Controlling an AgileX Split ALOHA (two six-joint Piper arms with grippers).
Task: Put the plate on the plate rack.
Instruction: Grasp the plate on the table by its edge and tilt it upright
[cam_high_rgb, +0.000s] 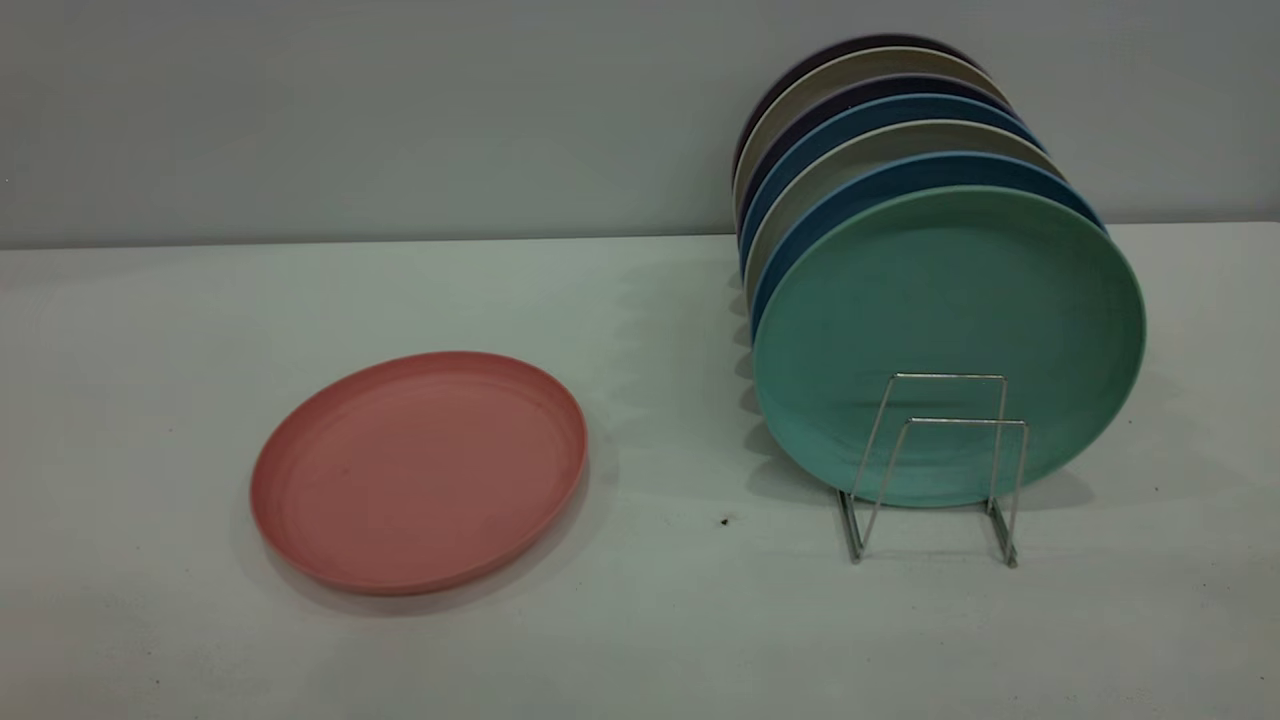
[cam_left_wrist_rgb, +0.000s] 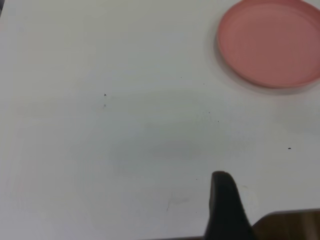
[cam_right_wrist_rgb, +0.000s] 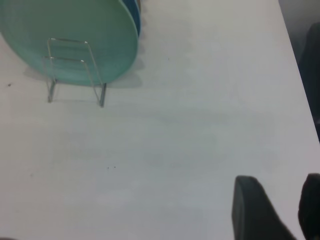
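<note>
While the plate (cam_high_rgb: 420, 470) lies flat toward the worktop's (cam_high_rgb: 150, 330) left edge, I judge left pincer (cam_left_wrist_rgb: 227, 210) nearer, jaw state unclear | right pincer (cam_right_wrist_rgb: 280, 205) open | plate rack (cam_high_rgb: 935, 470) front slot free.

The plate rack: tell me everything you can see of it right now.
The plate rack is thin silver wire, standing on the white table. Two upright rectangular loops at its near end hold nothing. Behind them a teal-green plate stands on edge, with blue and beige plates in a row behind it. No pincer touches it.
</note>
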